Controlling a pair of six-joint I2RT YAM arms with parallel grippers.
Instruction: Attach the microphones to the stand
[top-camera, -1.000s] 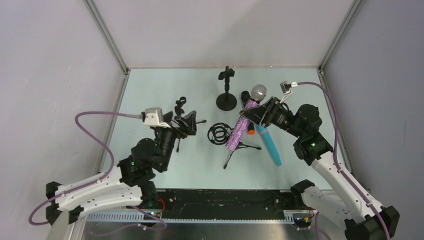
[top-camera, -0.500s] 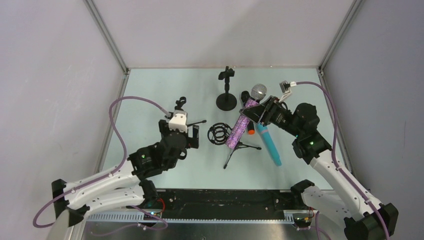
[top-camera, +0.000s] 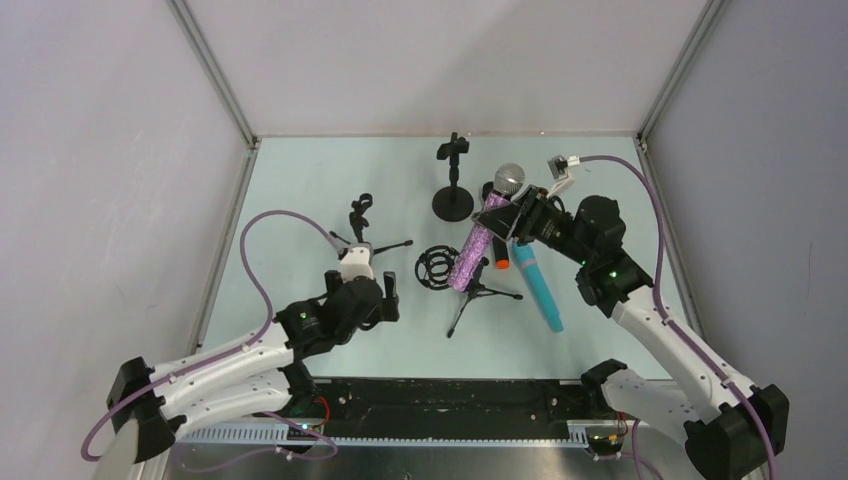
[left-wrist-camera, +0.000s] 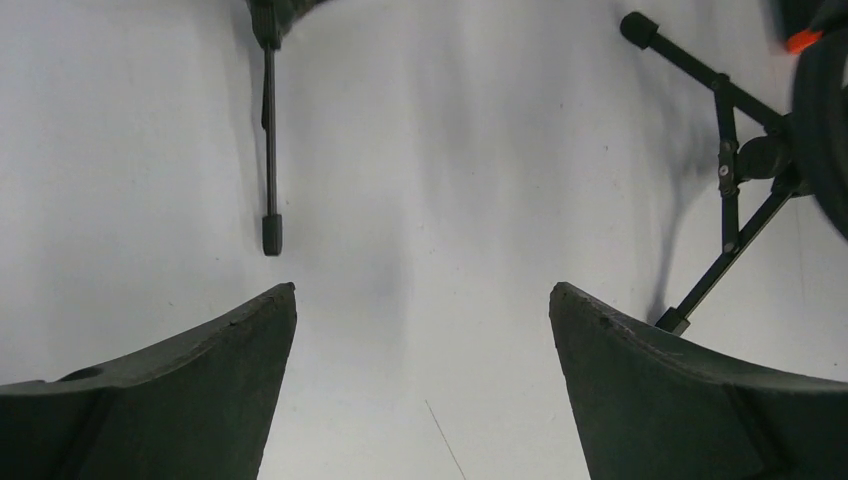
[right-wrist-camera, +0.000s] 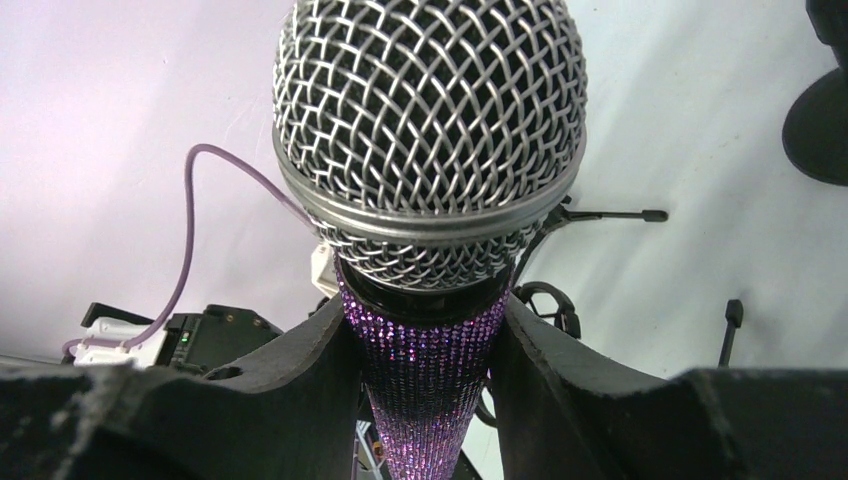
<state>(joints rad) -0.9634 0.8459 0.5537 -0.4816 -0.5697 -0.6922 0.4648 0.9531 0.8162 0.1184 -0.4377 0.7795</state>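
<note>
Your left jaws hang wide and empty, low over the pale green surface (top-camera: 300, 180), between a leg of the small black clip-topped tripod stand (top-camera: 362, 222) and the legs of the black tripod stand carrying a ring-shaped shock mount (top-camera: 440, 268). A careless sideways sweep there could, I judge, kick either stand over. Right of that, the glittery purple microphone with a silver mesh head (right-wrist-camera: 430, 130) is tilted, head up, with its tail down by the shock mount. Your right jaws are drawn in narrow around its body just below the head. Held that high up, it could pivot or slip, and its tail could snag the ring and topple the light stand. The black microphone with an orange end (top-camera: 500, 255) and the plain cyan microphone (top-camera: 540, 292) lie just beside it, unmounted and easy to knock.
</note>
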